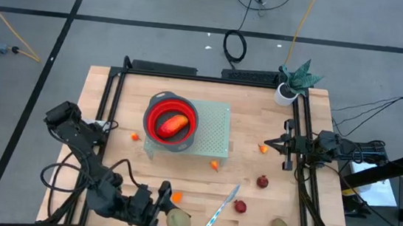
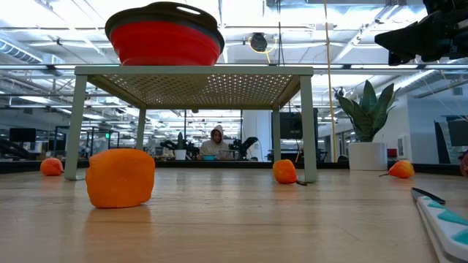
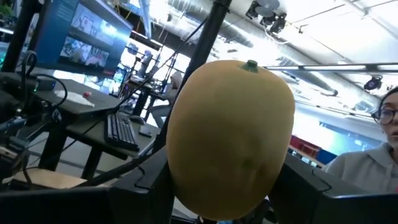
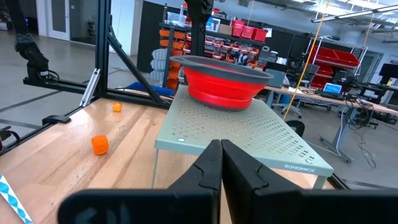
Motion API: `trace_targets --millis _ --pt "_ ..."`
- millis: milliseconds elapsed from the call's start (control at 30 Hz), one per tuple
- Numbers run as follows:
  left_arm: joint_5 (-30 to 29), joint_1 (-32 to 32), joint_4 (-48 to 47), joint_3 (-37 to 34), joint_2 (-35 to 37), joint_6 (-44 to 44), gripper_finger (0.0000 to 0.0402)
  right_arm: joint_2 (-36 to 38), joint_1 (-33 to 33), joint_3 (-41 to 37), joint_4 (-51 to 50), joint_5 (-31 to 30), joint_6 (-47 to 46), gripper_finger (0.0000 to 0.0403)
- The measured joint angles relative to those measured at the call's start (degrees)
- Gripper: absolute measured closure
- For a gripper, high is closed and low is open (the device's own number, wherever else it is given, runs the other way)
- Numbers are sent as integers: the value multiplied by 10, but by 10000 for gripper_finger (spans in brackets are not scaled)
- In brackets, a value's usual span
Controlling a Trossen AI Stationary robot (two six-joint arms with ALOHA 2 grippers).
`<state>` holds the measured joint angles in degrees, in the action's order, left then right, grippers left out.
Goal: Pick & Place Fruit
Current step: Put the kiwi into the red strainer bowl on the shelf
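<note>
The olive-yellow fruit (image 3: 230, 140) sits clamped between the left gripper (image 1: 164, 217) at the counter's near edge, left of centre, apparently lifted clear. It looks light, smooth and rigid, so a hold across its widest middle should keep it from squirting out. Other fruits lie scattered over the counter (image 1: 255, 170); one rests in the red bowl (image 1: 171, 121) on the perforated stand (image 1: 215, 129). The right gripper (image 1: 285, 145) waits closed at the right edge.

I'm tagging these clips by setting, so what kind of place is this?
Probably a robotics lab or workshop: a wooden table framed by dark rails, monitors on benches, shelves of red storage bins, and cables on the floor.
</note>
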<state>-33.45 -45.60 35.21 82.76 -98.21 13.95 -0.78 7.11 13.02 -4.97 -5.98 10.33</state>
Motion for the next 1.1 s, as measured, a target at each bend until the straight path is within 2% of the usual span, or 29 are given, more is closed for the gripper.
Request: trace_targets --millis 100,200,333,500,733,900,1100 --pt "-1 0 2 0 0 3 204 0 0 0 0 0 0 403" --pt "-41 1 -22 0 0 49 204 0 0 0 0 0 0 403" --pt "-112 2 -115 0 0 179 204 0 0 0 0 0 0 403" --pt "-169 1 -270 0 0 362 204 0 0 0 0 0 37 403" --pt "-197 2 -430 0 0 550 204 0 0 0 0 0 89 403" --pt "-238 2 -497 0 0 581 204 0 0 0 0 0 94 403" --pt "-283 18 -576 0 24 548 204 0 0 0 0 0 95 403"
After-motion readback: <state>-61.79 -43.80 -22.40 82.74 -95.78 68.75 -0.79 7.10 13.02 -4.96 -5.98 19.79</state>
